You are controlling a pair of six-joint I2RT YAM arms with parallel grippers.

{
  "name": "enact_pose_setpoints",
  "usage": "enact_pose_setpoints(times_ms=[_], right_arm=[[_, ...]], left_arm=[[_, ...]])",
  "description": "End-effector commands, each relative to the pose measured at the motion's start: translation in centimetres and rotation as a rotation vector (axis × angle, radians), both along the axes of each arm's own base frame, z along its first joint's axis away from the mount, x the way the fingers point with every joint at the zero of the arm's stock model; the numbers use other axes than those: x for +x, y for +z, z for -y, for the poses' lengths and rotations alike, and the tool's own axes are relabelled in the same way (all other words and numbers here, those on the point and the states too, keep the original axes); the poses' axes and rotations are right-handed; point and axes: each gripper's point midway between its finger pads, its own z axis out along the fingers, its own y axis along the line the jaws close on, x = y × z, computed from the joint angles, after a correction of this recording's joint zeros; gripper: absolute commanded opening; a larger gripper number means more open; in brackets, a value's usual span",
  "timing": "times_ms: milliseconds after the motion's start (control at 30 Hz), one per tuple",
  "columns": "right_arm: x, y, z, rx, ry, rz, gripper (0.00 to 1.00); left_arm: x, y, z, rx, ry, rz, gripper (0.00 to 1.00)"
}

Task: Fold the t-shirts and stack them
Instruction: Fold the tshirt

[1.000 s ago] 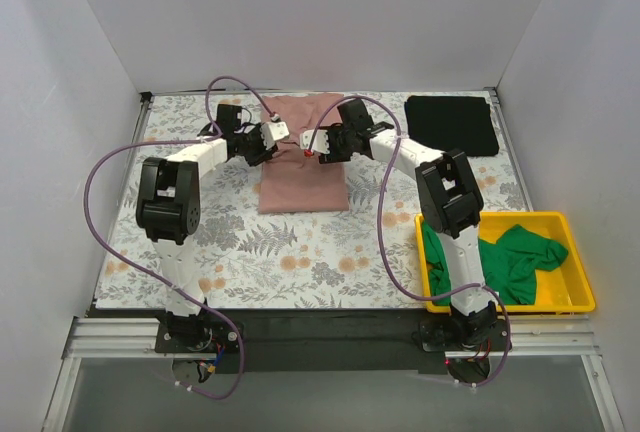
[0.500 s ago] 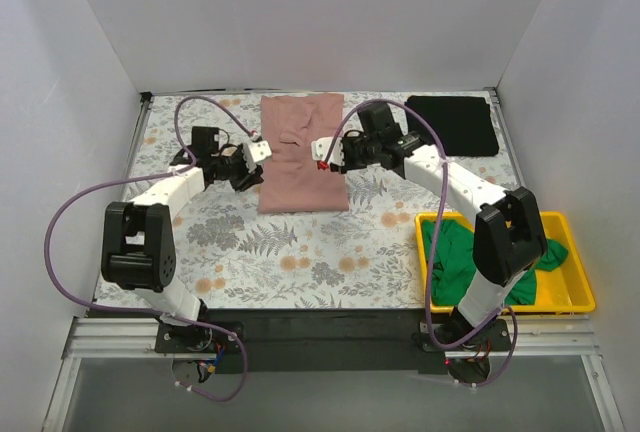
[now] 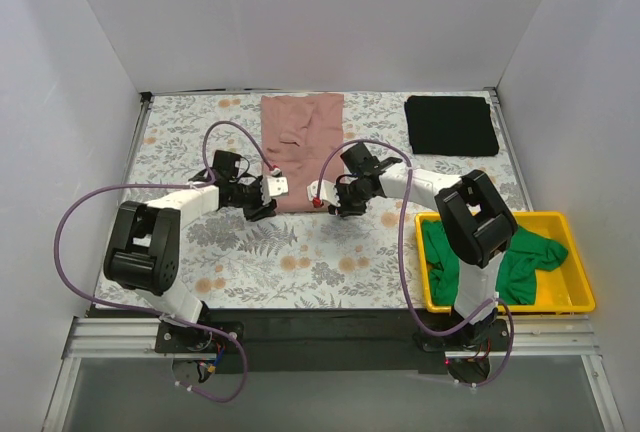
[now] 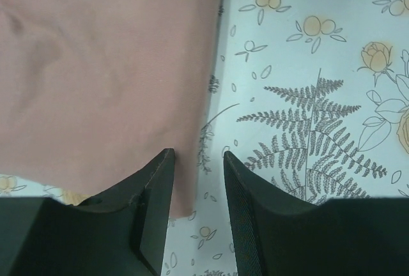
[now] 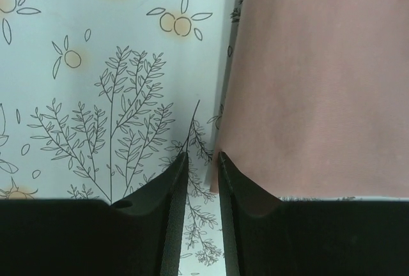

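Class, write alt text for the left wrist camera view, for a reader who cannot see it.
A dusty pink t-shirt fills the upper left, lying flat on a floral table covering. The left gripper shows at the bottom, its dark jaws open and straddling the shirt's edge near a corner.

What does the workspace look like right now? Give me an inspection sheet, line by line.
Surface: floral table covering, lying flat.
Job's things: pink t-shirt folded into a long strip at centre back; black t-shirt folded at back right; green t-shirt crumpled in the yellow bin.
Clutter: nothing seen.
Grippers: left gripper and right gripper are both open and low, one at each near corner of the pink t-shirt.
Cables: left purple cable and right purple cable loop off their arms; no snag seen.
Surroundings: white walls on three sides; metal rail along the near edge.
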Motion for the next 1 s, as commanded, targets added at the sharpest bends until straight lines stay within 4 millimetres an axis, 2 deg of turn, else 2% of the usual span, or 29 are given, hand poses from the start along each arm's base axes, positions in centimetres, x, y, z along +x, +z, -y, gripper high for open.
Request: enact_pose_setpoints(times_ms=[0, 200, 300, 367, 433, 467, 633, 800, 967], right_arm=[[0.1, -0.9, 0.1, -0.003, -0.004, -0.003, 0.31], [0.1, -1.5, 0.4, -0.019, -0.009, 0.000, 0.27], [0.4, -2.1, 0.8, -0.036, -0.032, 0.006, 0.24], [0.5, -2.4, 1.0, -0.049, -0.039, 0.007, 0.19], [0.7, -2.3, 1.1, -0.055, -0.050, 0.016, 0.18], [0.8, -2.0, 1.2, -0.051, -0.056, 0.021, 0.18], [0.8, -0.6, 1.2, -0.026, -0.049, 0.050, 0.26], [0.9, -0.4, 1.9, -0.039, -0.048, 0.070, 0.35], [0.7, 2.2, 1.5, 0.021, -0.042, 0.097, 0.42]], left_arm=[[-0.6, -1.2, -0.2, 0.030, -0.025, 0.003, 0.36], [-1.0, -3.8, -1.4, 0.100, -0.003, -0.024, 0.35], [-0.8, -4.3, -1.6, 0.118, -0.001, -0.023, 0.34], [-0.6, -4.7, -1.7, 0.129, 0.009, -0.033, 0.30], [-0.2, -4.7, -1.8, 0.137, 0.014, -0.029, 0.26], [-0.2, -4.7, -1.8, 0.140, 0.010, -0.023, 0.21], [0.0, -4.2, -1.7, 0.130, 0.001, -0.009, 0.14], [0.7, -2.6, -1.6, 0.115, 0.020, 0.018, 0.24], [0.6, -1.0, -1.6, 0.099, 0.010, 0.040, 0.27]])
